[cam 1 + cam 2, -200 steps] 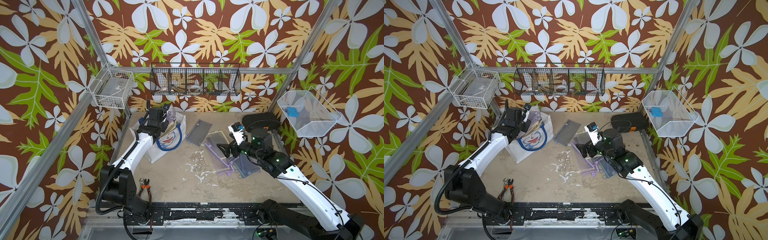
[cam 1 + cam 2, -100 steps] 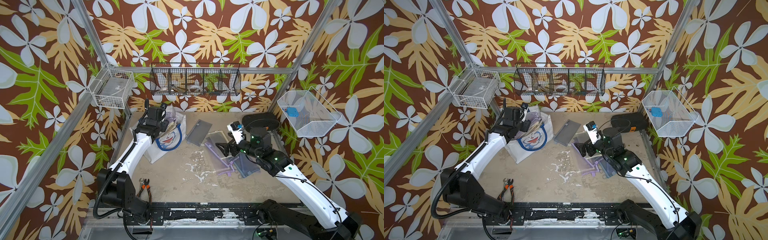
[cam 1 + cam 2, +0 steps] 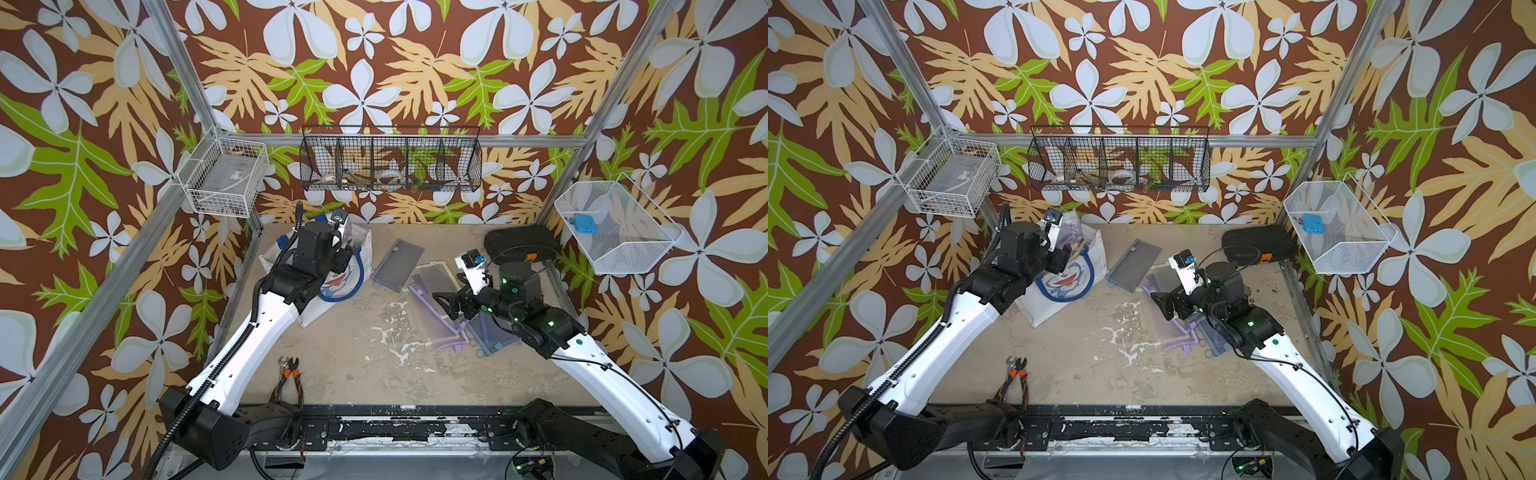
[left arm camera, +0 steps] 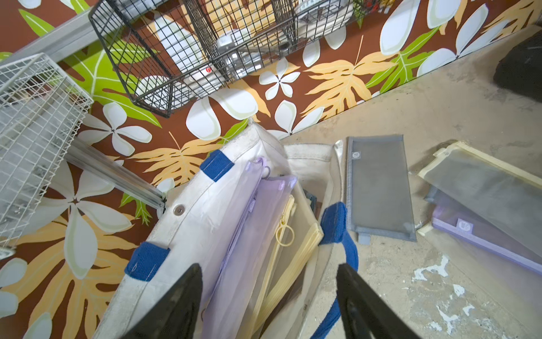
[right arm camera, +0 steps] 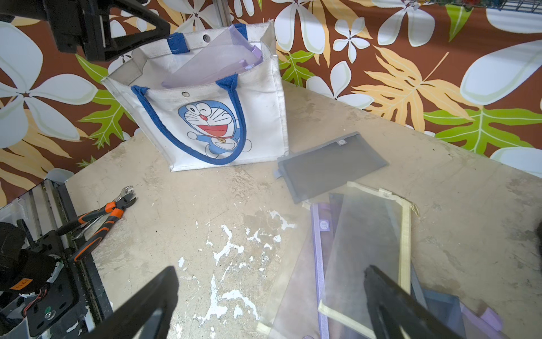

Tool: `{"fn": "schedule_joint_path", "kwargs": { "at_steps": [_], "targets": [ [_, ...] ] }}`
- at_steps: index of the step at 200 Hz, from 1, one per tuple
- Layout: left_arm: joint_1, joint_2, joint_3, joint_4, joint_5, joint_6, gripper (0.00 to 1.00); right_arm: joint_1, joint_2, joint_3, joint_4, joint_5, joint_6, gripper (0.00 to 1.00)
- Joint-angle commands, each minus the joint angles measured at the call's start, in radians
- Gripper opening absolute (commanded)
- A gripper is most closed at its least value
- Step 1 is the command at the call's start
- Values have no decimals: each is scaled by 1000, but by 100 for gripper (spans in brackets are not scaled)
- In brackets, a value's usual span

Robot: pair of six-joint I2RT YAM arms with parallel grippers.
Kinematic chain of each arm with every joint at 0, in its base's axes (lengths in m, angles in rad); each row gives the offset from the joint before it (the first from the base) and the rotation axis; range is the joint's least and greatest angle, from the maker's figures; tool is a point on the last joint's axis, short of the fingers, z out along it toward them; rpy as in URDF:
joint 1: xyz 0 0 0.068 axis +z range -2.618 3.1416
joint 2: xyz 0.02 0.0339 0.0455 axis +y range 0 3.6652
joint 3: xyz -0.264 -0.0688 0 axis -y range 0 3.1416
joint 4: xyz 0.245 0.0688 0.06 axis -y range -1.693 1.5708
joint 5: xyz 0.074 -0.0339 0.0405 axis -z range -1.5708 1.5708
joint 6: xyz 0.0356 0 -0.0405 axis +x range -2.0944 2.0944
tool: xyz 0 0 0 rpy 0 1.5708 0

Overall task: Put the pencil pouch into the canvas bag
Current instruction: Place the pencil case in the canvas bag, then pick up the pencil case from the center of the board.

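As a top view shows, the canvas bag (image 3: 1067, 286) stands far left on the counter (image 3: 1100, 374). Left wrist: left end effector (image 4: 268, 268) released above the bag mouth (lilac pouches (image 4: 249, 211) and a yellow pouch (image 4: 296, 234) inside). Right wrist: right end effector (image 5: 271, 271) spread wide over a yellow-trimmed pencil pouch (image 5: 369, 240) on the counter.

The left arm (image 3: 266, 328) reaches forward from its base, elbow low, wrist bent so that the left gripper (image 4: 268, 274) points forward and slightly down. Its jaws stand parted, with nothing clamped between them. The right arm (image 3: 602, 365) stretches inward and forward. The right gripper (image 5: 271, 274) tilts down toward the left arm's side, jaws spread wide and empty.
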Motion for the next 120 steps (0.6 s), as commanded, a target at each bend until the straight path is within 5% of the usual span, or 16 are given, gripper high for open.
{"fn": "schedule_joint_path", "kwargs": {
  "at_steps": [1, 54, 120],
  "targets": [
    [104, 39, 20, 74, 109, -52, 62, 1, -10, 10, 8, 6, 15, 98],
    [195, 214, 110, 197, 139, -107, 27, 3, -28, -1, -8, 15, 17, 96],
    [195, 317, -35, 302, 212, -177, 20, 2, -7, 15, -12, 29, -7, 96]
  ]
}}
